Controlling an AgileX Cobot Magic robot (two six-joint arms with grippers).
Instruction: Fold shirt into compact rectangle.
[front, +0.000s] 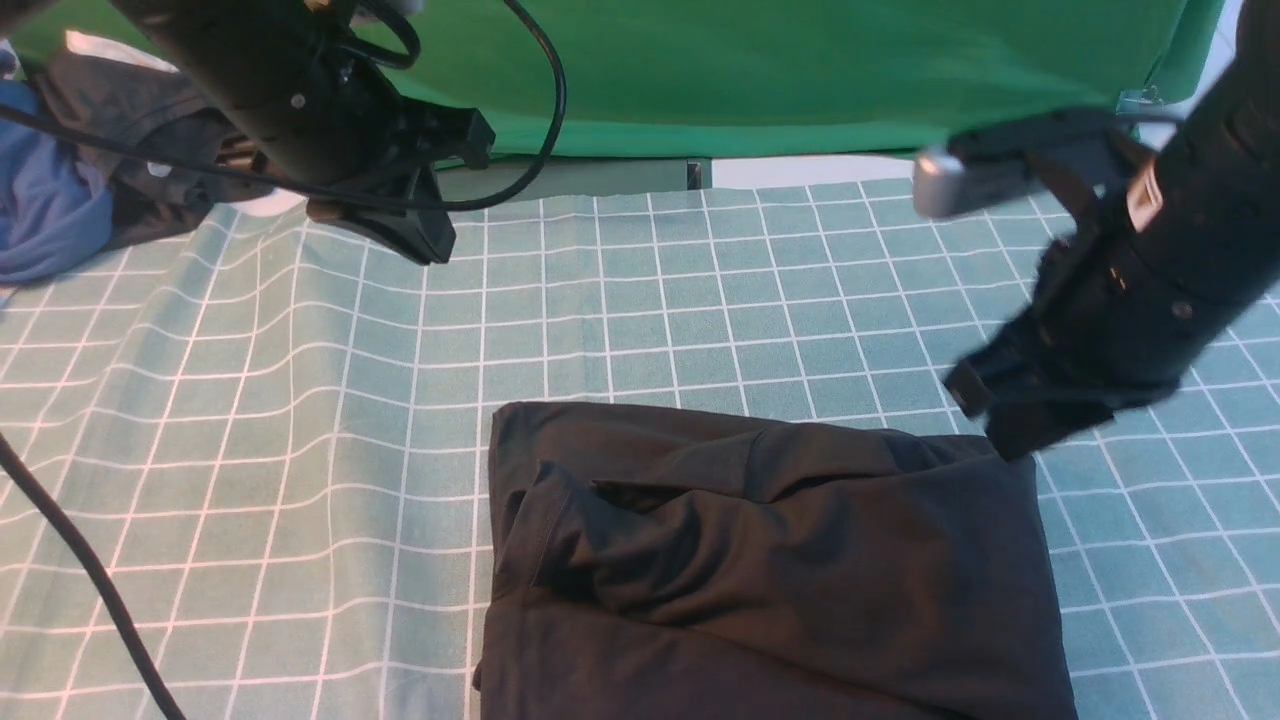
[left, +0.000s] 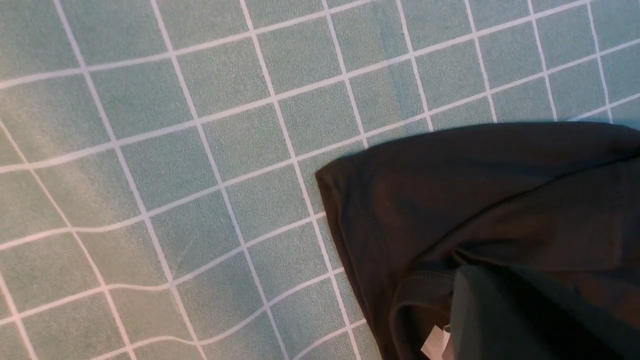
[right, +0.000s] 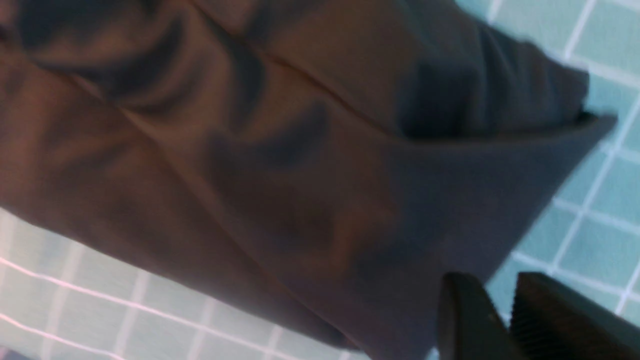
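The black shirt (front: 800, 590), soft and probably light, lies on the checked cloth (front: 260, 500), best pinched at its far corners; left fingers (front: 430, 250) pressed together, right ones (right: 492, 300) slightly apart.

— What's everything lying on?
— A cloth (front: 700, 300), green with a white grid, rippled on the left and flatter on the right.
— And on it?
— The black shirt (front: 800, 580), partly folded and creased, near the middle.
— Anything else?
— At the far left, a blue garment (front: 50, 200) beside a dark grey one (front: 150, 130).
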